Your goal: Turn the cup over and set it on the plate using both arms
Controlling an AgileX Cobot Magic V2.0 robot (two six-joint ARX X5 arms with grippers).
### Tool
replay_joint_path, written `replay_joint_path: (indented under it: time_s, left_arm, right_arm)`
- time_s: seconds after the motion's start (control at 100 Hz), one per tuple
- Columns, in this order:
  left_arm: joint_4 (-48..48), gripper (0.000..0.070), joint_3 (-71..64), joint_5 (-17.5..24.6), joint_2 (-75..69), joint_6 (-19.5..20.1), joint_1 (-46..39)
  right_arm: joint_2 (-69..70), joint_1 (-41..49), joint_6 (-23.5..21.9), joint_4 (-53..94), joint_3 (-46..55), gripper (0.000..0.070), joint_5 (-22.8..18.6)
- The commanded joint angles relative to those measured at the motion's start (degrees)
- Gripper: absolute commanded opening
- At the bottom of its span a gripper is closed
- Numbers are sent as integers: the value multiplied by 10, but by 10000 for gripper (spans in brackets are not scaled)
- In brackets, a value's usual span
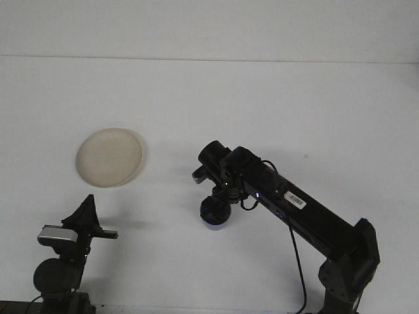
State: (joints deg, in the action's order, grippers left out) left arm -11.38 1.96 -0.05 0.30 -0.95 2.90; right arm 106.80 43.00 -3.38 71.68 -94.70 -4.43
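Note:
A round cream plate (109, 157) lies on the white table at the left. A small blue cup (215, 221) sits near the table's middle, mostly hidden under my right gripper (215, 207), which comes down on it from above; only the cup's lower blue edge shows. The black right arm (301, 209) reaches in from the lower right. My left gripper (87, 219) rests at the bottom left, well short of the plate and far from the cup, holding nothing I can see.
The white table (294, 104) runs back to a pale wall. A black cable (300, 261) hangs under the right arm. The left arm's base (57, 275) stands at the bottom left corner.

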Motion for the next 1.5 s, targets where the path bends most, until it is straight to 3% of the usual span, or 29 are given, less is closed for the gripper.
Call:
replay_joint_path:
  time_s: [0.0, 0.28, 0.52, 0.99, 1.22, 1.49]
  left_arm:
    - [-7, 11, -12, 2, -1, -1, 0]
    - [-7, 11, -12, 2, -1, -1, 0]
    - [-7, 11, -12, 2, -1, -1, 0]
    - [-7, 11, -12, 2, -1, -1, 0]
    - [-7, 11, -12, 2, -1, -1, 0]
    - [-7, 11, -12, 2, -1, -1, 0]
  right_arm:
    - [11, 4, 4, 1, -18, 450, 0]
    - [7, 1, 7, 57, -92, 450, 17]
    - [-33, -34, 44, 63, -128, 450, 28]
    - [-143, -252, 54, 59, -113, 450, 27]
    - [-245, -330, 53, -30, -20, 450, 9]
    - [-423, -351, 47, -206, 194, 449, 17]
